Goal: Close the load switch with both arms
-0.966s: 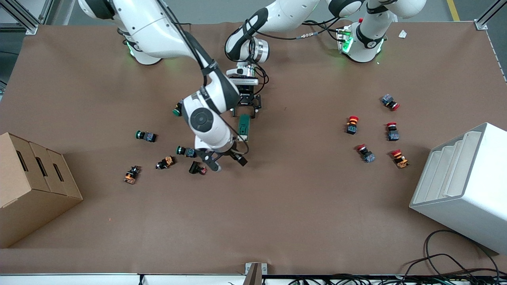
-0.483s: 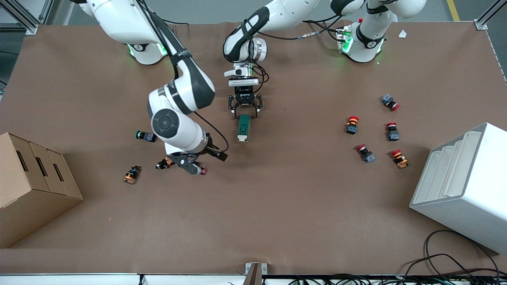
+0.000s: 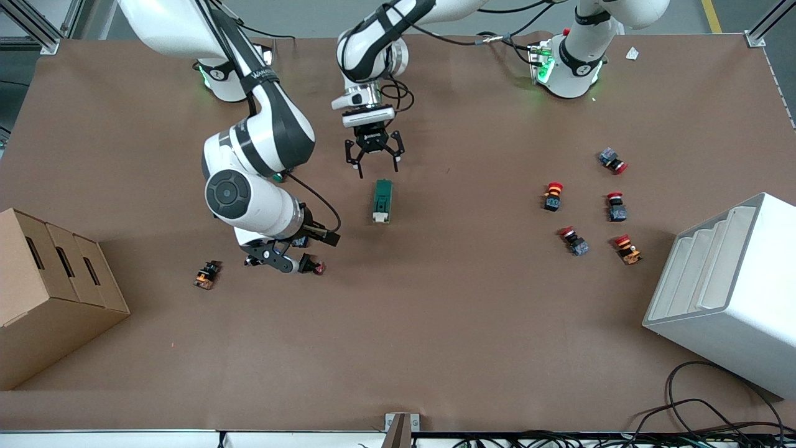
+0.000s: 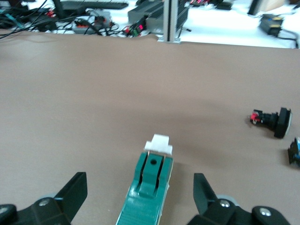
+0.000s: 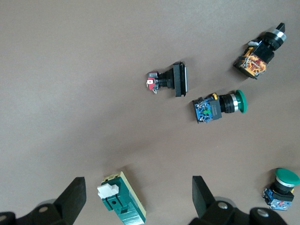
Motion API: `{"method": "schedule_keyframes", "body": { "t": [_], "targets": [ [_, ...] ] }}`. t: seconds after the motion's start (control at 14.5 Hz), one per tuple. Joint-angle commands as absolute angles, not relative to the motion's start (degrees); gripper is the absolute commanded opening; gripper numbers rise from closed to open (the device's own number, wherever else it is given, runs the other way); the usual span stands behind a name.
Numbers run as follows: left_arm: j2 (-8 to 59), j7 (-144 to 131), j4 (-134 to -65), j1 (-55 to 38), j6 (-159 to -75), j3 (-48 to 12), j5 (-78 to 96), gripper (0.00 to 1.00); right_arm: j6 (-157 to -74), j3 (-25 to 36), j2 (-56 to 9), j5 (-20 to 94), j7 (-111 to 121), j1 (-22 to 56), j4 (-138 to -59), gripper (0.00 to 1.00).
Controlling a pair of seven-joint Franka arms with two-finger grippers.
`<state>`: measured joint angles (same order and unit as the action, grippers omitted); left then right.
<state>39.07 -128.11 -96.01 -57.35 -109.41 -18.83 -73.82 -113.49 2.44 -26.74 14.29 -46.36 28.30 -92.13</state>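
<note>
The load switch [image 3: 382,201] is a dark green oblong block with a white lever piece at the end nearer the front camera. It lies flat on the brown table. My left gripper [image 3: 372,163] is open and empty, just off the switch's green end, not touching it. In the left wrist view the switch [image 4: 147,192] lies between the open fingers [image 4: 75,192]. My right gripper [image 3: 305,252] is open and empty over the push buttons toward the right arm's end. Its wrist view shows the switch [image 5: 119,199] apart from its fingers [image 5: 70,197].
A black button with a red tip [image 3: 311,266], a green-capped button [image 5: 220,107] and an orange one [image 3: 208,274] lie by the right gripper. Several red-capped buttons [image 3: 552,194] lie toward the left arm's end, beside a white bin [image 3: 727,292]. A cardboard box [image 3: 50,292] stands at the right arm's end.
The right arm swung away from the switch toward its own end of the table. The left gripper drew back off the switch's green end. The switch stayed in place.
</note>
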Motion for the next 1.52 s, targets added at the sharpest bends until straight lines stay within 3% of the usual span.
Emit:
{"method": "schedule_keyframes", "body": {
  "t": [0.0, 0.34, 1.45],
  "targets": [
    [34.0, -117.5, -94.9, -53.2, -110.9, -19.0, -64.9, 1.00, -113.3, 1.6, -23.7, 13.6, -43.9, 26.5, -94.5, 1.00],
    [30.2, -99.3, -87.9, -46.1, -110.9, -18.9, -50.4, 1.00, -111.1, 1.6, -22.6, 8.6, -42.0, 26.1, -94.5, 1.00],
    [18.0, -44.1, -80.2, -15.7, -105.4, -18.5, -17.4, 1.00, -110.0, 1.6, -21.2, 8.5, -37.3, 23.7, -94.9, 1.00]
  ]
}}
